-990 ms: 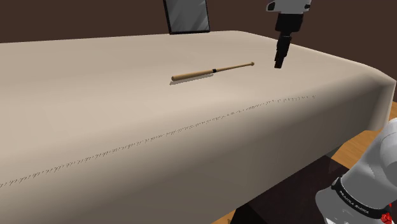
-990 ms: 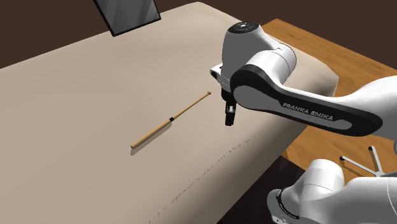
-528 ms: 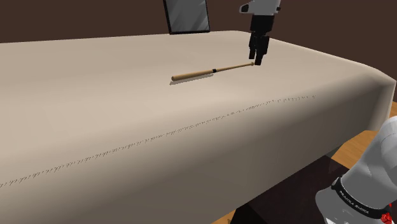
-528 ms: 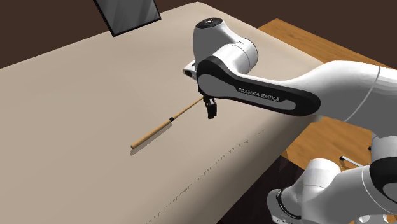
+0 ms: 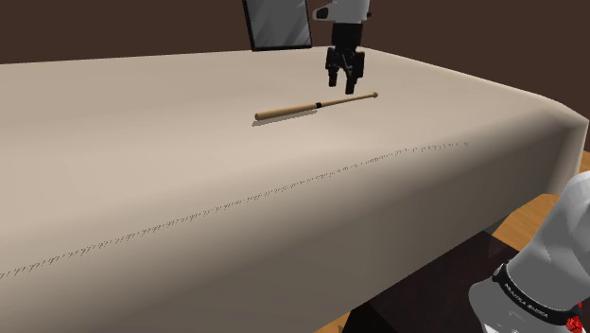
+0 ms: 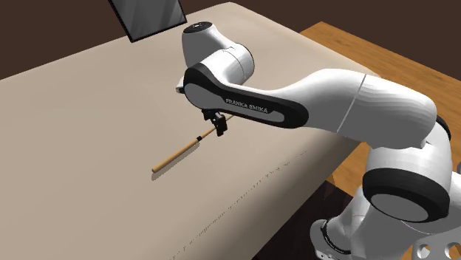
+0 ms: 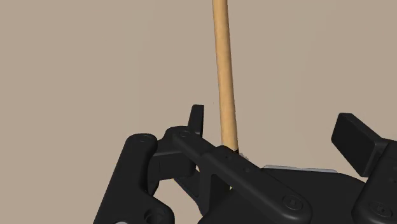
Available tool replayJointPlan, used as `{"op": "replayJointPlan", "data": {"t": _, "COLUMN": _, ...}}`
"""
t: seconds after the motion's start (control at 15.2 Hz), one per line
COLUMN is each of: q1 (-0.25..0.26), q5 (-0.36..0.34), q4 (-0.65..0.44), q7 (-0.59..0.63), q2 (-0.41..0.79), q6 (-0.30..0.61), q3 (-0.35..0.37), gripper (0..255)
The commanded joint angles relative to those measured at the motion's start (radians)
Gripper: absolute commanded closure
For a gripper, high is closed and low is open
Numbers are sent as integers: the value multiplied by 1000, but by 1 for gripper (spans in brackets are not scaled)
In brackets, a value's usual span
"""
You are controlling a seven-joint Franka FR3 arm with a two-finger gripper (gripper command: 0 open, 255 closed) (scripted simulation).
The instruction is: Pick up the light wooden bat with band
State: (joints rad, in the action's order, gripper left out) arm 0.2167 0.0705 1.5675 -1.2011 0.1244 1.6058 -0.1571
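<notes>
Light wooden bat (image 5: 301,108) with dark band (image 5: 320,103): flat on beige bed (image 5: 142,161). Claw (image 5: 344,87) just above thin handle part, beside band, straddling bat line; fingers (image 7: 353,137) well apart, clasping nothing. Dark framed panel (image 5: 277,23) upright behind bed.

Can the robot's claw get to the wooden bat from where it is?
Probably yes. The claw hangs open just above the bat, near its dark band. The bat lies flat on the beige surface, and nothing stands between the two.
</notes>
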Motion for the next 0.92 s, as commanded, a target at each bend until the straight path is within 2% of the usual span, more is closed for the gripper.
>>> {"op": "replayJointPlan", "data": {"t": 0.0, "q1": 6, "q5": 16, "q4": -96, "q7": -83, "q2": 80, "q6": -20, "q3": 16, "gripper": 0}}
{"op": "replayJointPlan", "data": {"t": 0.07, "q1": 8, "q5": 21, "q4": -133, "q7": -112, "q2": 107, "q6": -30, "q3": 24, "gripper": 0}}
{"op": "replayJointPlan", "data": {"t": 0.66, "q1": 10, "q5": 20, "q4": -18, "q7": -118, "q2": 98, "q6": 76, "q3": 26, "gripper": 0}}
{"op": "replayJointPlan", "data": {"t": 0.73, "q1": 11, "q5": 21, "q4": -19, "q7": -118, "q2": 99, "q6": 76, "q3": 26, "gripper": 255}}
{"op": "replayJointPlan", "data": {"t": 0.86, "q1": 10, "q5": 21, "q4": -20, "q7": -118, "q2": 99, "q6": 75, "q3": 26, "gripper": 255}}
